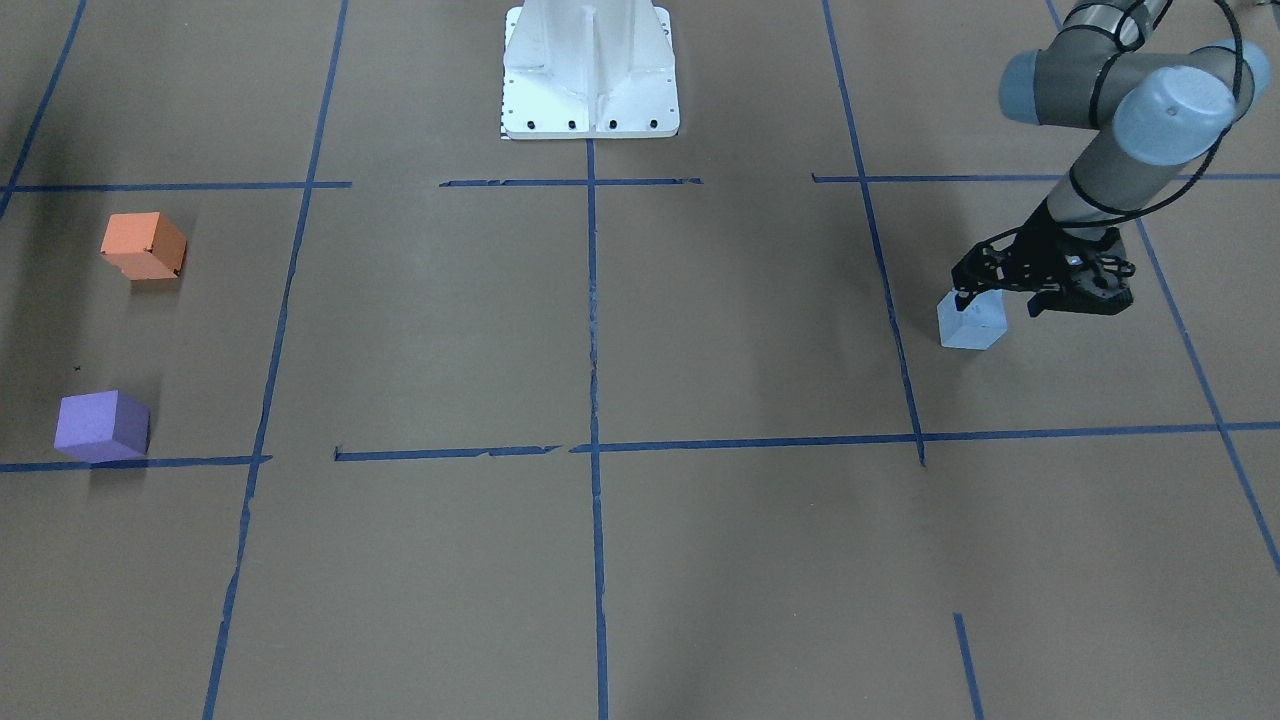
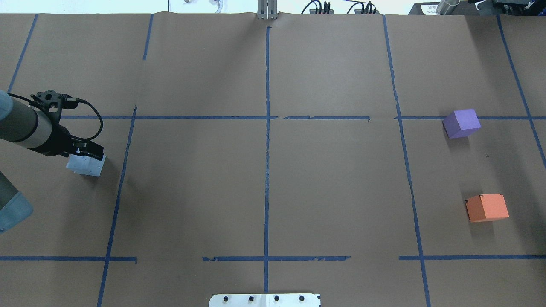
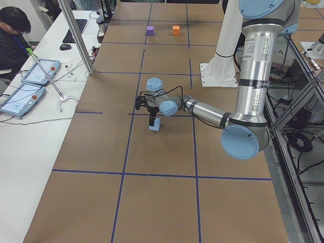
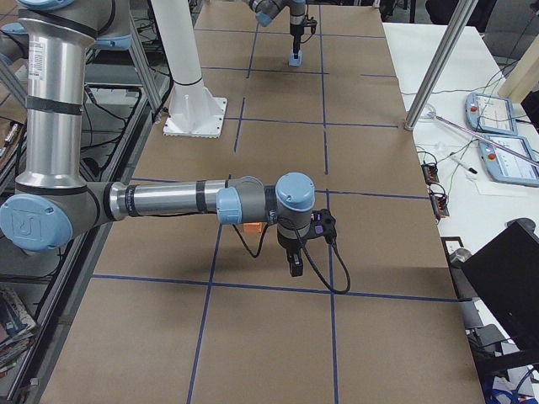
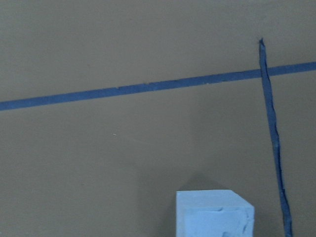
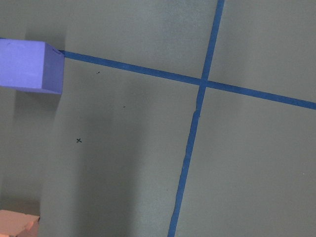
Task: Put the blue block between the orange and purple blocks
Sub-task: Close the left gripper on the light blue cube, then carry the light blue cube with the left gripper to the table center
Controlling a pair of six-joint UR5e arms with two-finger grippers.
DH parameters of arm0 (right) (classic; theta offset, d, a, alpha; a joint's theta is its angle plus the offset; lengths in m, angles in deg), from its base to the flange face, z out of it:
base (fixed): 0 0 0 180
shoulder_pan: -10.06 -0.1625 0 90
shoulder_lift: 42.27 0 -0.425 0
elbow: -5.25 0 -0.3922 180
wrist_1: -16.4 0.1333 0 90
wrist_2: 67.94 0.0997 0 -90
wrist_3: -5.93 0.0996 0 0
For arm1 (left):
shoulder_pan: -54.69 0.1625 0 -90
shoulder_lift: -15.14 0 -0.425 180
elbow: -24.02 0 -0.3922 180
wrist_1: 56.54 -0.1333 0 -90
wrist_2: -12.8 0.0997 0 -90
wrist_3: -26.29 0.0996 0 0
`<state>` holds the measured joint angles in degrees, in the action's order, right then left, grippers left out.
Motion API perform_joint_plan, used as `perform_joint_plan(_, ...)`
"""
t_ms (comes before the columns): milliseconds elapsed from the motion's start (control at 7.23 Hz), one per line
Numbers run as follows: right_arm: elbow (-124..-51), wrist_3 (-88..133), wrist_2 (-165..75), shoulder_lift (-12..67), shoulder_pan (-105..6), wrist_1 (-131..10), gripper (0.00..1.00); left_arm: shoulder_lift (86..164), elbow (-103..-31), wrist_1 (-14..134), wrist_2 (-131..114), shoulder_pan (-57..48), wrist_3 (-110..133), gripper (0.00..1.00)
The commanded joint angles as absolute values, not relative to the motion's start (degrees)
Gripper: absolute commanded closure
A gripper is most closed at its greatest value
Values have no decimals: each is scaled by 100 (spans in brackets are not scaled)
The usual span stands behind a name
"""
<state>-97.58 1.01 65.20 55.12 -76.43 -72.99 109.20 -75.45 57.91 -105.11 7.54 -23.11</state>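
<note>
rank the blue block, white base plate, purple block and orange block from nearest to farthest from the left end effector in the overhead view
1. blue block, directly at the left end effector, far left.
2. white base plate, bottom centre.
3. purple block, far right.
4. orange block, far right, a little farther.

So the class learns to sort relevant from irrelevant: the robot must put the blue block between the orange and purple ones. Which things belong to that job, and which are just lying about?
Belong to the job:
blue block
orange block
purple block
left gripper

Just lying about:
blue tape lines
white robot base
keyboard
teach pendants
</note>
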Motion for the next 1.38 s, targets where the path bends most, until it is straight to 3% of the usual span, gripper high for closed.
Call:
perform_joint_plan(0, -9741, 101, 6513, 5511, -7643, -7299, 0, 10989, -7267, 5816, -10217, 1012, -2354, 0)
perform_joint_plan(138, -9741, 101, 6513, 5511, -7643, -7299, 0, 11050, -7240, 5808, -10216, 1039, -2363, 0)
perform_joint_plan(277, -9741, 101, 6513, 5511, -7643, -7299, 0, 11085, -7257, 5807, -10234, 1030, -2459, 66)
perform_joint_plan(415, -9741, 101, 6513, 5511, -7643, -7299, 0, 11103, -7344, 5790, -10260, 1039, -2451, 87)
perform_joint_plan(691, -9741, 101, 6513, 5511, -7651, -7299, 0, 11619, -7503, 5676, -10243, 1022, -2608, 87)
perform_joint_plan(968, -9741, 101, 6522, 5511, -7643, -7308, 0, 12871, -7285, 5031, -10234, 1204, -3633, 83)
perform_joint_plan(1245, -9741, 101, 6522, 5511, -7643, -7299, 0, 14138, -6926, 4122, -10068, 2020, -4336, 82)
